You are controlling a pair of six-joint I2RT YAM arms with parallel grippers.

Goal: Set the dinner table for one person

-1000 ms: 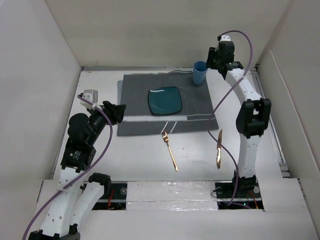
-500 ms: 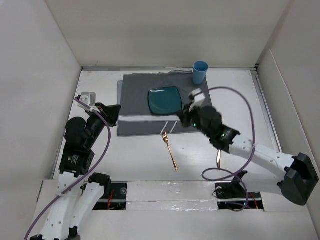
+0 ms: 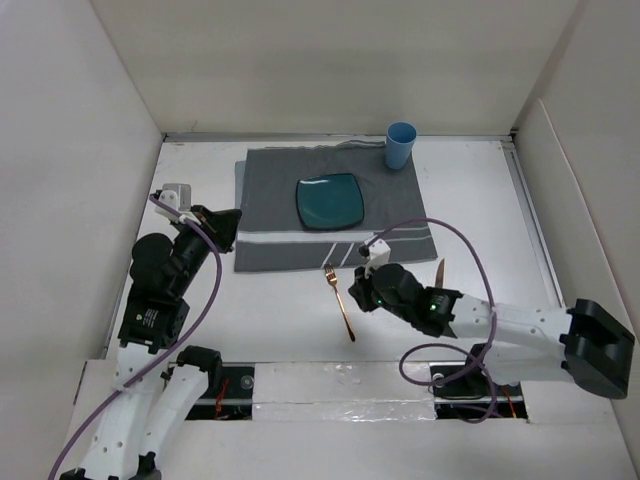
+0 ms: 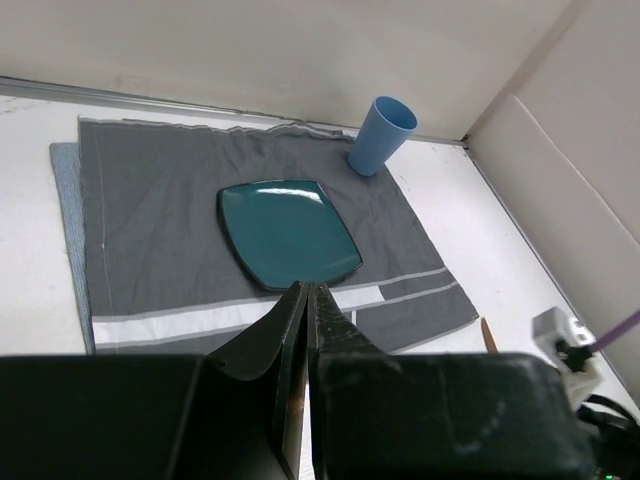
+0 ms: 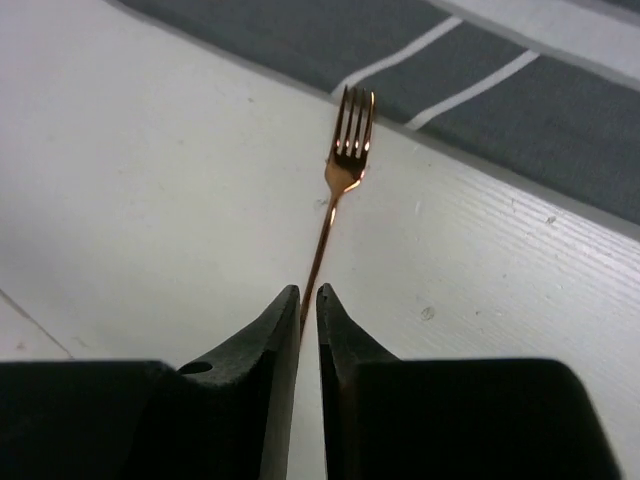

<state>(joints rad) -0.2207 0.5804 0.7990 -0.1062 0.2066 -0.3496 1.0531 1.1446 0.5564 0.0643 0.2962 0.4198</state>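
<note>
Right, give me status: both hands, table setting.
Left hand shut, empty, beside mat. Right hand low over fork handle, jaws nearly together, grip unclear. Plate on mat, cup at its corner; fork, knife on bare table. Nothing blocking.

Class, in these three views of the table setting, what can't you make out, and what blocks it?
Knife: top view, all but its far end is under the right arm.
Fork: right wrist view, handle's end behind the right claw; whether it is gripped is unclear.
Mat: left wrist view, near edge behind the left claw.
</note>
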